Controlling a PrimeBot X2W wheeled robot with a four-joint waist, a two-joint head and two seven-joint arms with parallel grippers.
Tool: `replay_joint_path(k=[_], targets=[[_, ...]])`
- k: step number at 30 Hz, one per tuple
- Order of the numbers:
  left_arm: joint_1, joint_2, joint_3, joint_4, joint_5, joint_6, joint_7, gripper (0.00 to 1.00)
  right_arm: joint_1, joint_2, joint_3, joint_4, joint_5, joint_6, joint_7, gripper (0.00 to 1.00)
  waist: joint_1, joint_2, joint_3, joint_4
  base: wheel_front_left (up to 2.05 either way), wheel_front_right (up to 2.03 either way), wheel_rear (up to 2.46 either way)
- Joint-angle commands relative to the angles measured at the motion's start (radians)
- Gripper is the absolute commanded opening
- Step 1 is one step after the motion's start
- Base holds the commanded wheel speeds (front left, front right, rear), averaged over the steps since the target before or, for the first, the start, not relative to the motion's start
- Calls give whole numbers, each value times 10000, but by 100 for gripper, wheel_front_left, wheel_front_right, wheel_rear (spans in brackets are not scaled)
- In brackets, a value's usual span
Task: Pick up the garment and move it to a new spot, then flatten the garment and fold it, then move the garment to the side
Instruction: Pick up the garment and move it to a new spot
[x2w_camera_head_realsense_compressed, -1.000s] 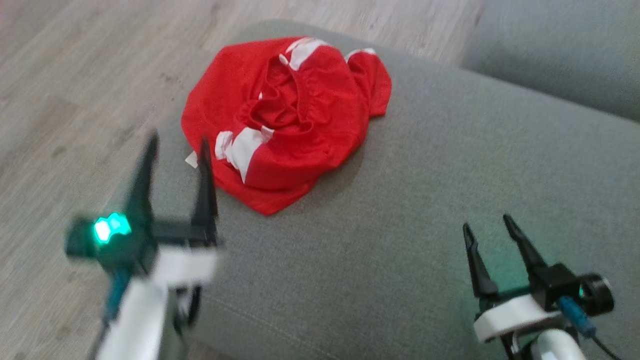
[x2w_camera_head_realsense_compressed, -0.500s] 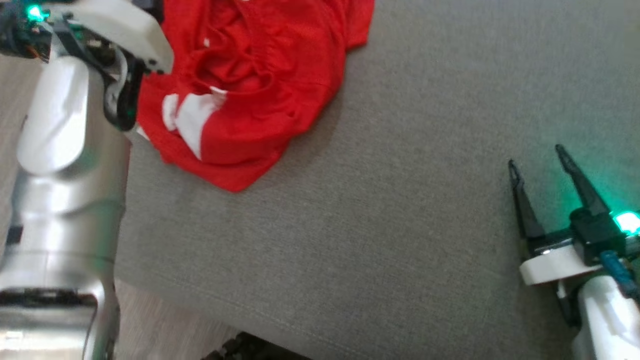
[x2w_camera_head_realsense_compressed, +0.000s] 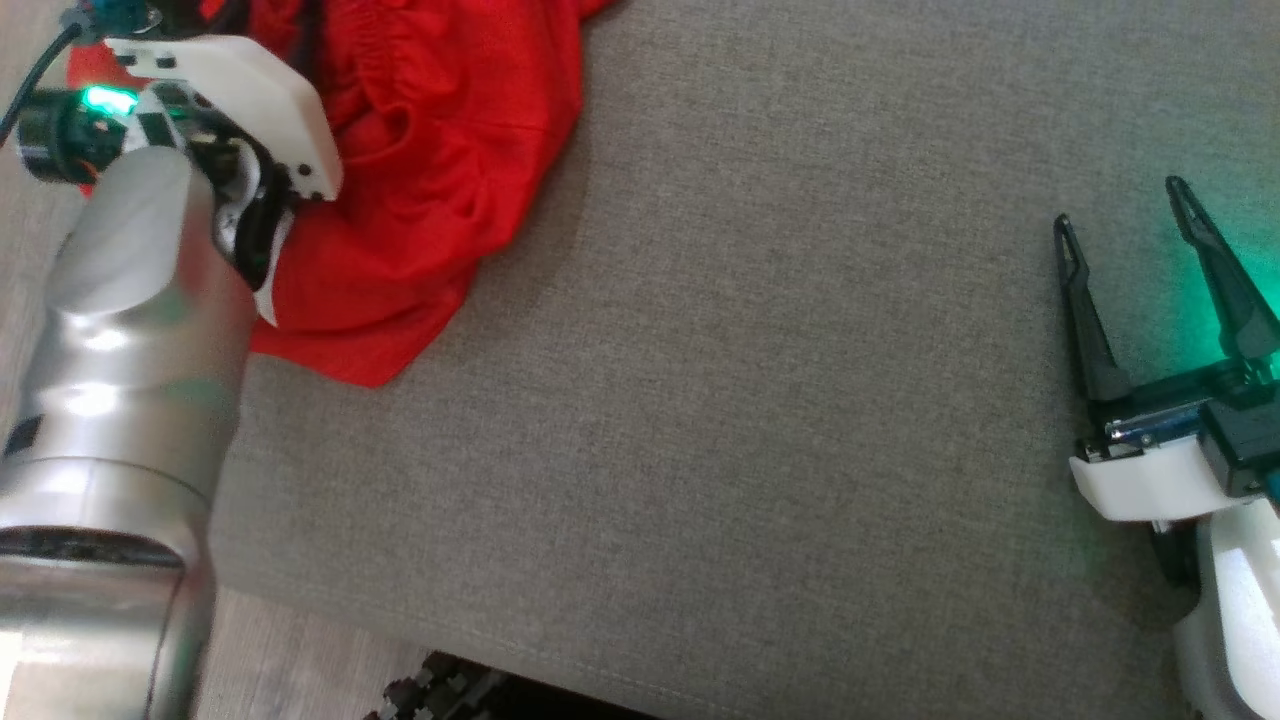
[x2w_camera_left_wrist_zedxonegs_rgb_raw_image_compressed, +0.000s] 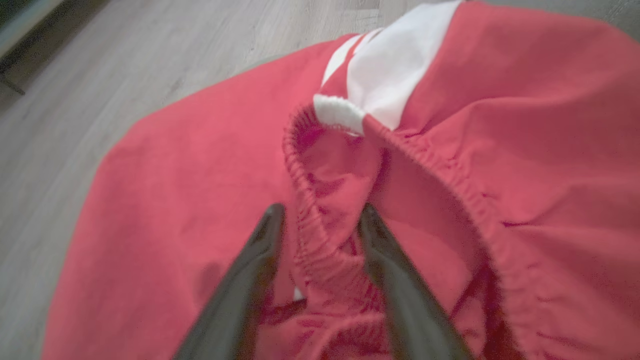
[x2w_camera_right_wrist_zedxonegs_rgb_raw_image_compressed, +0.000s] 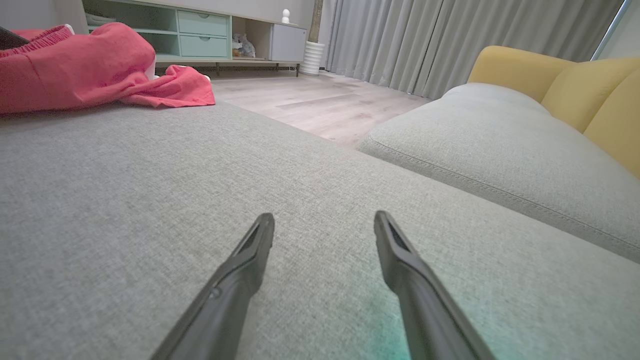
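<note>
Reaching forward since a second ago, the left arm now has the left gripper (x2w_camera_left_wrist_zedxonegs_rgb_raw_image_compressed: 321, 210) down on the red garment (x2w_camera_head_realsense_compressed: 430, 150), which lies crumpled at the far left corner of the grey sofa cushion (x2w_camera_head_realsense_compressed: 750, 400). Its jaws stand spread, straddling a ridge of the elastic waistband (x2w_camera_left_wrist_zedxonegs_rgb_raw_image_compressed: 295, 165) that runs lengthwise between the fingers. Whether the tips already press the cloth is hard to tell. The right gripper (x2w_camera_head_realsense_compressed: 1118, 203), jaws spread and empty, hovers over bare cushion well apart at the near right. The left arm is the nearer, and closing should pinch that ridge.
</note>
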Motion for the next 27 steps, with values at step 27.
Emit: replay_joint_path(k=[27], targets=[[-2882, 1833, -4106, -2020, 1640, 20, -3252, 0, 402, 1507, 741, 1607, 951, -7, 114, 100, 1, 0, -3867, -2547, 0, 0, 0]])
